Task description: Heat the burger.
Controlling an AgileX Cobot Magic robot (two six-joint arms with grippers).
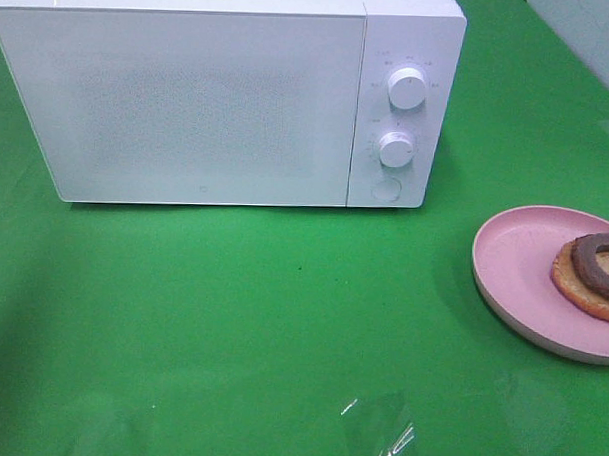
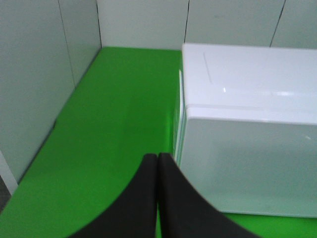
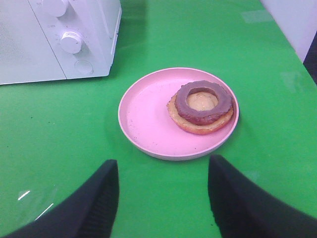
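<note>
Two grippers stand near the boxy white microwave (image 1: pixel 189 104), whose door is shut. Whether a burger sits behind that frosted door cannot be told. Right of the microwave, on the green counter (image 1: pixel 231 316), lies a round pink plate (image 1: pixel 514 255) carrying only a flat tan disc with a dark brown ring (image 3: pixel 200 128). The right gripper (image 3: pixel 162 166), fingers spread and empty, faces that plate and is likely nearer the microwave's dials; the left gripper (image 2: pixel 157 163), fingers pressed together, hovers off the microwave's left end

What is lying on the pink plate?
On the pink plate lies a flat tan disc with a dark brown ring on top. What is under the disc is covered.
</note>
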